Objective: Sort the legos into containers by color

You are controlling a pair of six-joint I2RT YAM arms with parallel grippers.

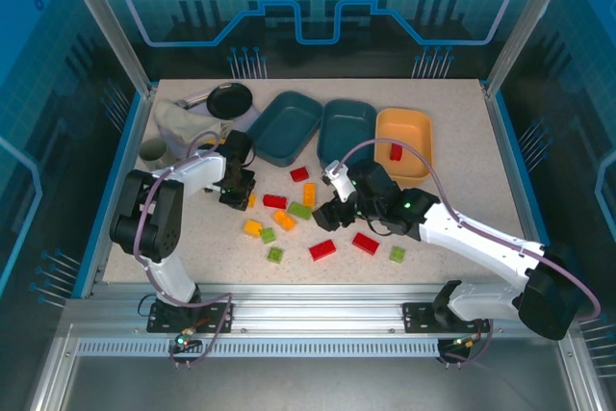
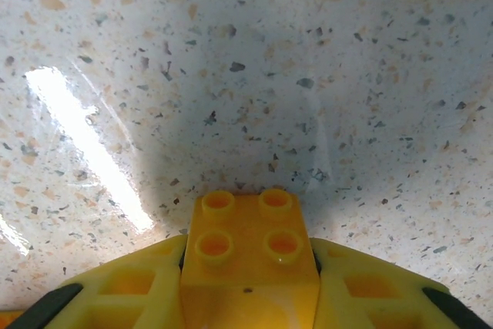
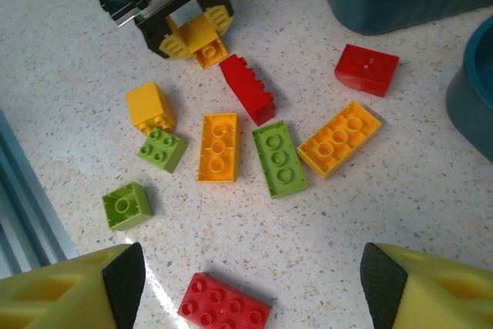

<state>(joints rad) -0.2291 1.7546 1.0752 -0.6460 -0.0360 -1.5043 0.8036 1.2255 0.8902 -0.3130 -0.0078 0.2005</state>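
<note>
Left end effector [image 1: 237, 192] pinching a yellow square lego [image 2: 250, 256] close to the counter [image 2: 323, 67], right end effector [image 3: 253, 283] spread over scattered legos [image 3: 218, 146]

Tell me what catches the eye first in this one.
The left pincer is clamped on a square yellow brick close to the speckled table. Red, yellow and green bricks lie scattered mid-table around the open right pincer, and one red brick sits in the pale orange tray.
</note>
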